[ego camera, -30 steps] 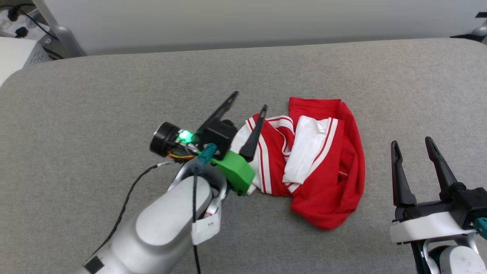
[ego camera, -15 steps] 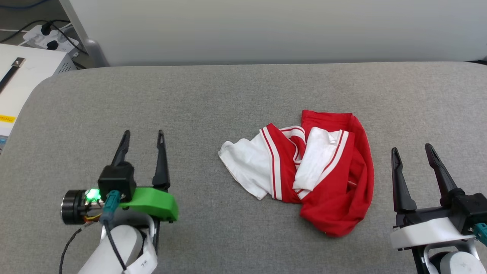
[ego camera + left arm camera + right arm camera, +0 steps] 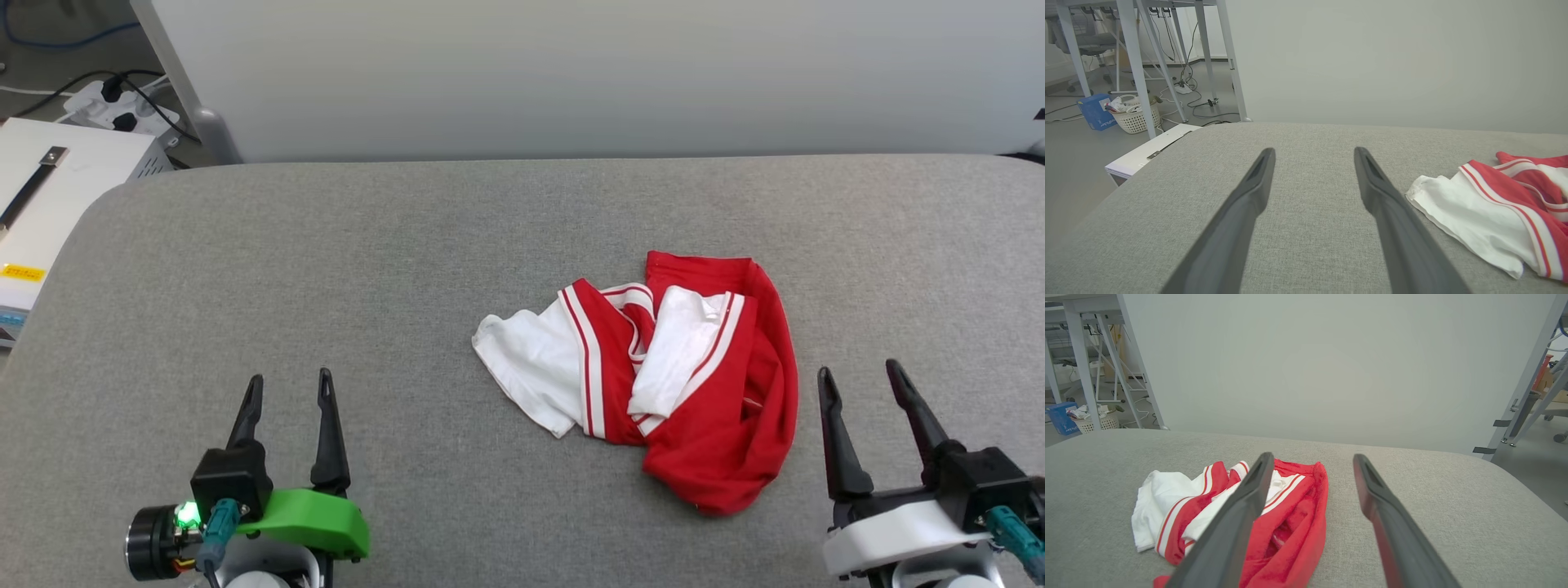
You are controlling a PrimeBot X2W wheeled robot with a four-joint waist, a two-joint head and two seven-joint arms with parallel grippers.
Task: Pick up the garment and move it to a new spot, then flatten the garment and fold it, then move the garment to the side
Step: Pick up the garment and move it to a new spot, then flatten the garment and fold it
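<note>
1 wide grey padded surface (image 3: 326, 261) stretches before a pale wall (image 3: 571, 73). On it, right of centre, lies the crumpled red and white garment (image 3: 604, 367), well apart from the left gripper (image 3: 290, 377) and nearer the right gripper (image 3: 858, 367). Both grippers stand wide open, holding nothing and touching nothing. A white box (image 3: 49, 188) sits beside the surface's left edge.

Smooth cloth garment (image 3: 759, 408) on matt, coarse-weave fabric tbl top (image 3: 408, 261)
</note>
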